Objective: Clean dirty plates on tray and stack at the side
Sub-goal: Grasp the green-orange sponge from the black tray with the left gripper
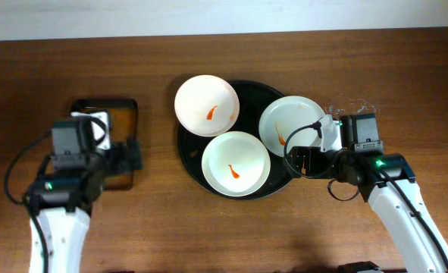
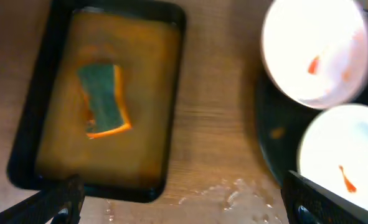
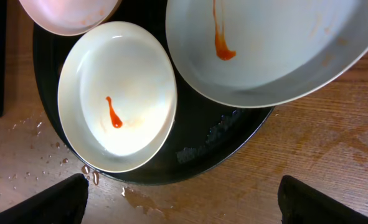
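Three white plates, each with an orange-red smear, lie on the round black tray point(image 1: 269, 97): one at the upper left point(image 1: 206, 105), one at the front point(image 1: 236, 163), one at the right point(image 1: 290, 121). My right gripper point(image 1: 305, 161) is open and empty, hovering at the tray's right front edge. In the right wrist view the front plate point(image 3: 116, 96) and right plate point(image 3: 271, 46) sit on the tray point(image 3: 215, 134), above my open fingers point(image 3: 182, 205). My left gripper point(image 1: 130, 155) is open and empty by the small rectangular tray; its fingers point(image 2: 184, 202) frame that tray's edge and some wood.
A small rectangular dark tray point(image 1: 129, 114) holds brownish liquid and a green-and-orange sponge point(image 2: 104, 99). Water drops lie on the wood near the round tray's front edge point(image 3: 140, 199) and between the two trays point(image 2: 233, 190).
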